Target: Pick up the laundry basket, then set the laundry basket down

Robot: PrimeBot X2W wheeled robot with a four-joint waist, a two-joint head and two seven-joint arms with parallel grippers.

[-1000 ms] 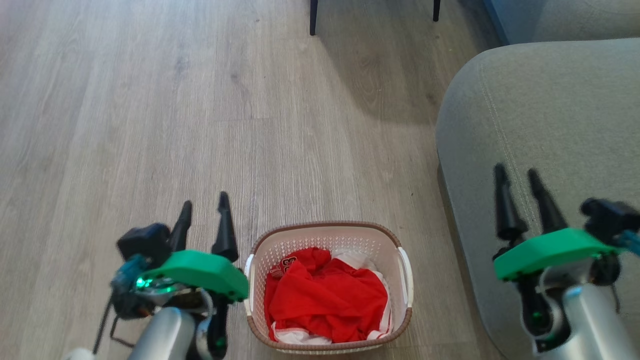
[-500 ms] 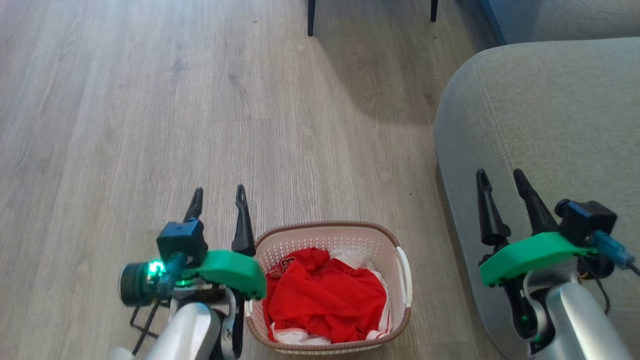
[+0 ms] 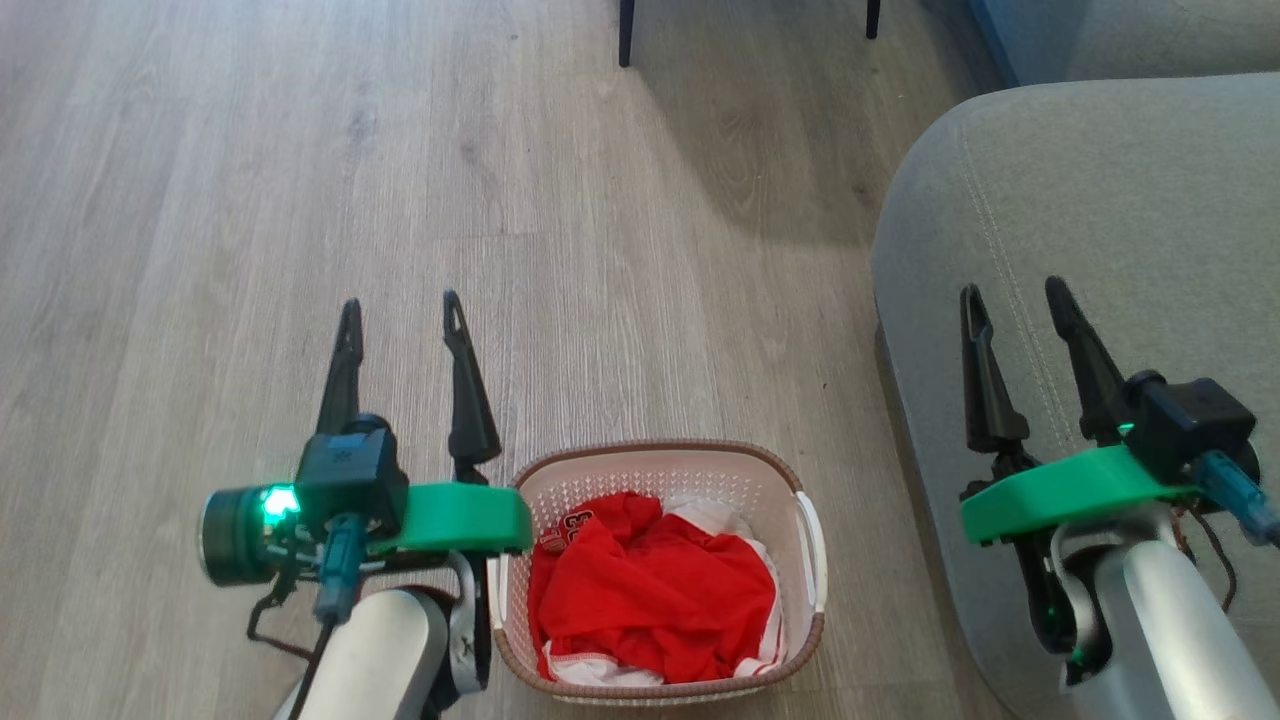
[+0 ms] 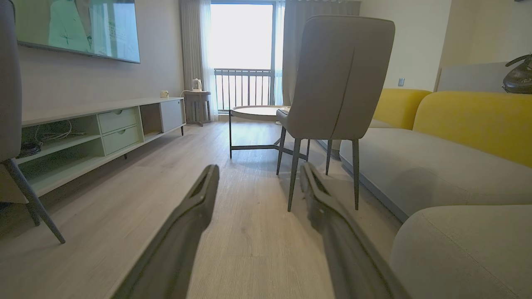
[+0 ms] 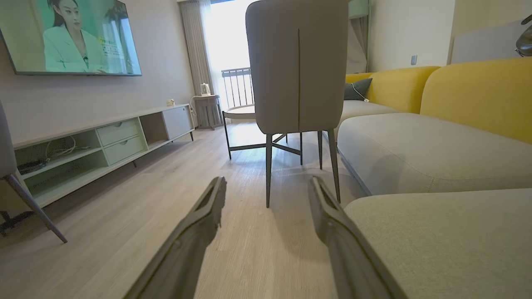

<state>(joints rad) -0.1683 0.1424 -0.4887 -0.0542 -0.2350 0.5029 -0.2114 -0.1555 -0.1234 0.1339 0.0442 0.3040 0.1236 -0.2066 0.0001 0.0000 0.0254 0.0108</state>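
Extending farther forward, left gripper (image 3: 400, 302) and right gripper (image 3: 1012, 288), both agape, flank the laundry basket (image 3: 655, 478).

Laundry basket (image 3: 655, 478): left handle partly hidden behind the green plate of the left end effector (image 3: 400, 302). White garment (image 3: 722, 520): mostly buried under the red garment (image 3: 650, 600), whose print is too small to read. Chair (image 3: 627, 35): cut off above its legs by the head view's top edge. Sofa (image 3: 1100, 200): runs past the right edge. Dark object (image 4: 517, 74), left wrist view: cut by the right edge, kind unclear. Television (image 4: 79, 29): cropped by the top edge.
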